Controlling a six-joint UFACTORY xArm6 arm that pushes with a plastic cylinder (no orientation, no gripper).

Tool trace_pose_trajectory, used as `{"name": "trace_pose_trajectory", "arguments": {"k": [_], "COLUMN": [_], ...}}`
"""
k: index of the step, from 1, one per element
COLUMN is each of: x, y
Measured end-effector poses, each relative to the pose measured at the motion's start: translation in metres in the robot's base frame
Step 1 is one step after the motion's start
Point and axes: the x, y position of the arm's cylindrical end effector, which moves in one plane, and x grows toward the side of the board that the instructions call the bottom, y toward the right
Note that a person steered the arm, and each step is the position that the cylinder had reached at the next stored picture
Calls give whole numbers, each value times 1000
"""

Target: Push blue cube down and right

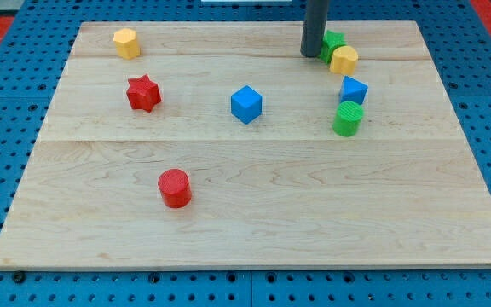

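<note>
Your rod comes down from the view's top, and my tip (314,55) rests on the board (254,213) near its top edge, right of centre. It is a bare rod end with nothing to open or close, and it holds nothing. Just to its right sits a green block (333,41), so close that you cannot tell whether they touch; its shape is partly hidden. A yellow block (344,60) sits against that green one, toward the view's bottom right.

The blue cube (246,104) lies well apart from the tip, down and to the left of it, near the board's middle. It sits flat with one corner edge facing the view's bottom, so two side faces show; being a cube, it has no long axis.

Below the yellow block you see a second blue block (353,89), and touching it from below a green cylinder (347,118). At the left are a yellow hexagonal block (126,43), a red star (143,93), and lower down a red cylinder (175,188).
</note>
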Motion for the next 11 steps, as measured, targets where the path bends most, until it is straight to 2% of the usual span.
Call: {"name": "trace_pose_trajectory", "arguments": {"k": [1,2,3,4,6,9,11], "x": [29,64,75,110,162,166,184], "y": [-17,-72,-118,-125,-100,-100,-93]}}
